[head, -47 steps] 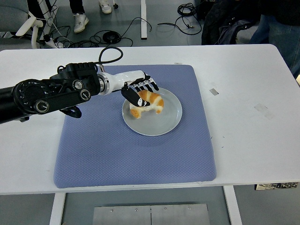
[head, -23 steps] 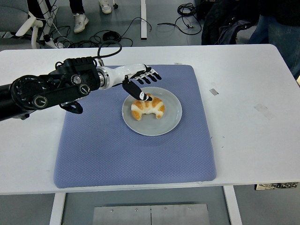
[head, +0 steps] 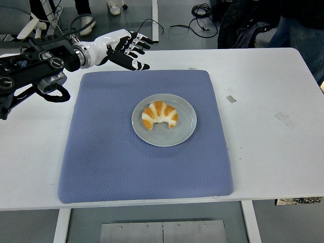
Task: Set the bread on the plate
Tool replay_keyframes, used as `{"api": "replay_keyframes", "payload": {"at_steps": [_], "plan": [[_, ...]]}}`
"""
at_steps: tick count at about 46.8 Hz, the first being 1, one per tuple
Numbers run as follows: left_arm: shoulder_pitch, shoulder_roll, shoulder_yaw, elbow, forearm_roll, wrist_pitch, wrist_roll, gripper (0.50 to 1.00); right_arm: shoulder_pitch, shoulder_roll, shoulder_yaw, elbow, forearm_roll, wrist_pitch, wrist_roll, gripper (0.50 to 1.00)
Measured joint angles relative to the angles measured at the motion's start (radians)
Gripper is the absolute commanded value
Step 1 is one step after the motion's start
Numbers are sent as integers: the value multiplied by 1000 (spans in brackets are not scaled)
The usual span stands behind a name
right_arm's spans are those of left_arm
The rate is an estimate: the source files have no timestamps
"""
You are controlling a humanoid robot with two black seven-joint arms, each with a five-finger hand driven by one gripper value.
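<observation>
Now golden, white-striped croissant bread on grey plate.

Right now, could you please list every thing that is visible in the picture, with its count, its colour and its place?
bread: one, golden brown with pale stripes, lying on the plate
plate: one, pale grey, round, middle of the mat
mat: one, blue, square, centre of the table
table: one, white, under everything
tape pieces: a few, grey, on the table right of the mat
cables: several, black, on the floor behind the table
left hand: one, black and white, fingers spread, above the table's far left, holding nothing
</observation>
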Motion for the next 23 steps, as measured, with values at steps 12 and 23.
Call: {"api": "replay_keyframes", "payload": {"at_steps": [12, 23], "plan": [[44, 12, -75, 11, -55, 0, -3, 818, 0, 0, 0, 0, 0, 0, 0, 1000], [93, 83, -170, 12, -56, -5, -17, 821, 0, 0, 0, 0, 0, 0, 0, 1000]]}}
